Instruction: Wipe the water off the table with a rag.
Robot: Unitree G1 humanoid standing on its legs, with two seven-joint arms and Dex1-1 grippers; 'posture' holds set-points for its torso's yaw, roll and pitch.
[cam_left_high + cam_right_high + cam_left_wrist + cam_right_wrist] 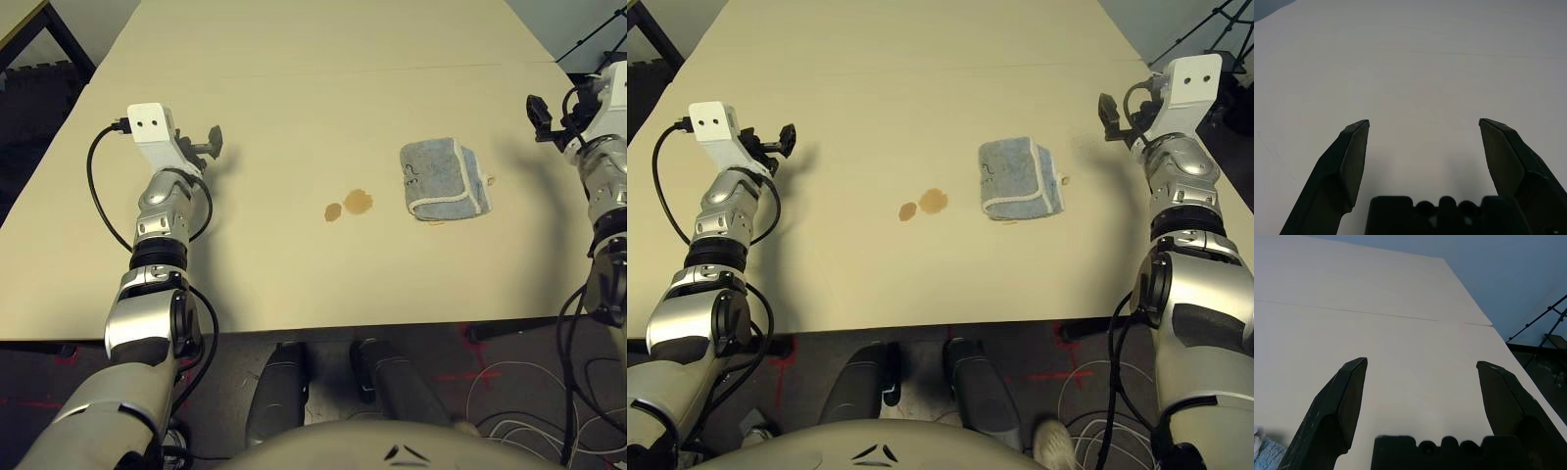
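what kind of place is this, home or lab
Most likely a robotics lab or test room, not a home: a bare beige table set up for a trial, red tape marks and loose cables on the dark floor, and a tripod leg beside it.

table (294,108): bare ahead of both my arms, free passage | middle: rag (444,180) and water (350,205) just beside it, nothing else in my way | left gripper (1422,129): fingers wide apart, bare tabletop between | right gripper (1420,369): same
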